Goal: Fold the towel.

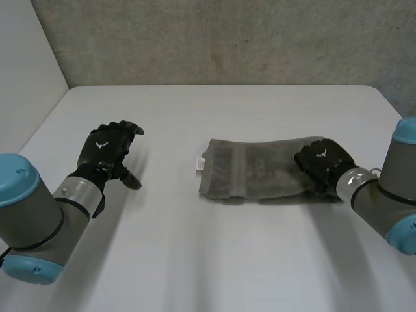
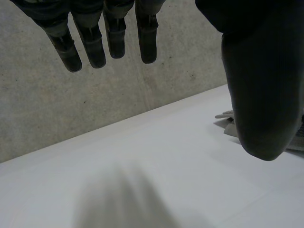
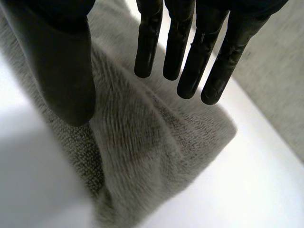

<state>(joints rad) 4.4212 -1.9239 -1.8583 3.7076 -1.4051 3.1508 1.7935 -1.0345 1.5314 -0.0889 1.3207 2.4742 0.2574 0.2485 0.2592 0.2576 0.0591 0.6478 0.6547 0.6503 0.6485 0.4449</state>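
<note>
The grey towel (image 1: 260,170) lies folded on the white tabletop (image 1: 214,110). The right robot hand (image 1: 323,161) is over the towel's end, fingers straight and gripping nothing. The left robot hand (image 1: 107,148) hangs spread, well clear of the towel. Dragging the right hand off could pull the fold open.

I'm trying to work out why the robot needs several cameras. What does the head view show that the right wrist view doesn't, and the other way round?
The head view adds the whole folded towel, the white label at its end nearer the left hand, and that hand held open above the bare table, apart from the towel. The right wrist view adds a close look at the towel's pile, a fold ridge, and a rounded corner beyond the straight fingers. Both share the right hand at the towel's end, the towel and the white table.
</note>
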